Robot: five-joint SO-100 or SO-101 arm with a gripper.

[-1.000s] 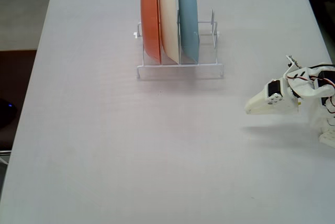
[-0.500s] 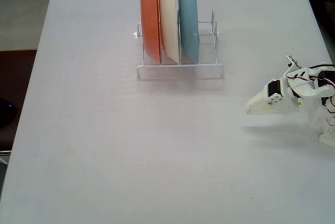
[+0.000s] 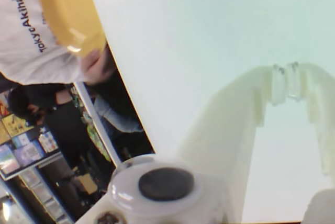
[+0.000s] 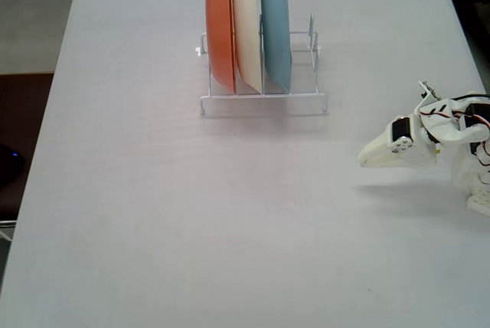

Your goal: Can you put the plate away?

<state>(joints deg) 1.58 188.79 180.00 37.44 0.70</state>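
Note:
The yellow plate [image 3: 70, 12] shows only in the wrist view, at the top left beyond the table edge, held up by a person's hand [image 3: 97, 67]. It does not appear in the fixed view. My gripper [image 3: 285, 75] is shut, its white fingertips touching with nothing between them, over bare table. In the fixed view the gripper [image 4: 366, 159] rests low at the table's right side, pointing left, well apart from the rack.
A white wire rack [image 4: 264, 103] stands at the table's far middle, holding an orange plate [image 4: 220, 29], a cream plate [image 4: 246, 25] and a light blue plate [image 4: 276, 25] upright. Open slots remain on the rack's right end. A person stands beyond the table edge.

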